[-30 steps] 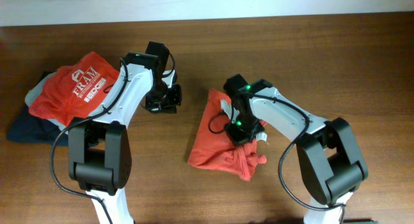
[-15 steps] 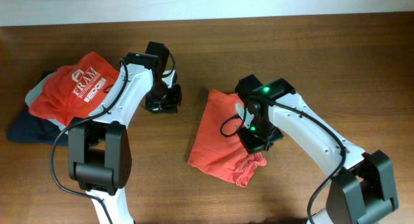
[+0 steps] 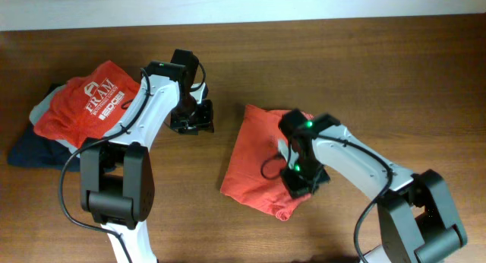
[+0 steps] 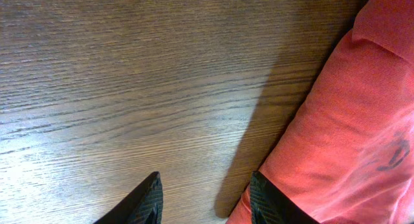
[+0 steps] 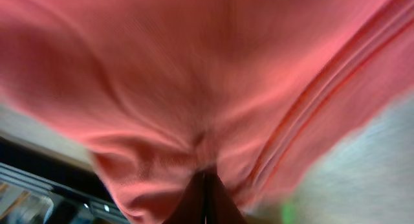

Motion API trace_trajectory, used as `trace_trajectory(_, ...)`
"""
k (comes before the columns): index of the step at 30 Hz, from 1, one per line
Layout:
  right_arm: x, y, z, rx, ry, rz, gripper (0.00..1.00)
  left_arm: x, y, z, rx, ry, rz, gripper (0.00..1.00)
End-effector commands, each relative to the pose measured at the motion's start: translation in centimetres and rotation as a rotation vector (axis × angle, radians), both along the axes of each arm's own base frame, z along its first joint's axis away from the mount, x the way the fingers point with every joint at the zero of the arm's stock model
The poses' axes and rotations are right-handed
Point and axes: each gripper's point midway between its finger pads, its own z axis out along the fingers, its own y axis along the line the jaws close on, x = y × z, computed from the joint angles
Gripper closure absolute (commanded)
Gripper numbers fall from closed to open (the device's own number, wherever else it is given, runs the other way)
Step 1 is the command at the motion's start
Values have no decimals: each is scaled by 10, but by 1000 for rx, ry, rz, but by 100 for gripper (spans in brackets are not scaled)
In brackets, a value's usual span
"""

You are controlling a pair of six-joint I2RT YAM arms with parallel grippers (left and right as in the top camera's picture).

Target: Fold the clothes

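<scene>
The clothes, an orange-red T-shirt, lie folded in a rough block at the middle of the table. My right gripper is over their right part, shut but empty. In the blurred right wrist view the cloth fills the frame above the closed right gripper. My left gripper hovers left of the shirt's top left corner. In the left wrist view the left gripper is open over bare wood, and its right fingertip sits at the edge of the clothes.
At the far left lies a pile of folded garments: a red shirt with a white FRAM logo on top, grey cloth and navy cloth beneath. Brown wooden table runs to a pale wall at the back.
My right gripper has slid toward the front right across the shirt, and the bunched lower right corner has flattened. The left gripper's jaws have opened; its arm stayed put.
</scene>
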Motion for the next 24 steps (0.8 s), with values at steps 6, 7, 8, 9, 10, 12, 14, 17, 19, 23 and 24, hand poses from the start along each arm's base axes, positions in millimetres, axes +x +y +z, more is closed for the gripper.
trace_trajectory(6, -4, 6, 14, 47, -4, -28, 94, 4, -2, 3, -18, -13, -17, 51)
trace_trajectory(7, 4, 9, 22, 62, -48, -26, 94, 3, -4, 4, -26, -11, -18, 50)
trace_trajectory(8, 13, 10, 31, 68, -97, -23, 94, 2, -9, 5, -53, -12, -46, 49)
trace_trajectory(9, 22, 11, 39, 70, -145, -20, 94, 0, -17, 7, -94, -19, -91, 48)
trace_trajectory(10, 34, 11, 50, 65, -207, -23, 94, -2, -26, 10, -144, -28, -145, 47)
trace_trajectory(12, 64, 8, 80, 42, -369, -30, 88, -6, -46, 15, -217, -54, -252, 44)
trace_trajectory(14, 79, 4, 96, 18, -452, -40, 82, -9, -55, 14, -222, -76, -320, 39)
trace_trajectory(17, 98, -6, 116, -50, -544, -110, 78, -18, -73, 13, -229, -100, -439, 35)
trace_trajectory(19, 106, -15, 123, -93, -581, -190, 66, -25, -83, 12, -234, -115, -523, 32)
trace_trajectory(23, 116, -34, 125, -110, -574, -381, 54, -36, -99, 7, -239, -118, -615, 28)
trace_trajectory(24, 119, -40, 125, -104, -566, -410, 50, -38, -101, 3, -231, -113, -623, 28)
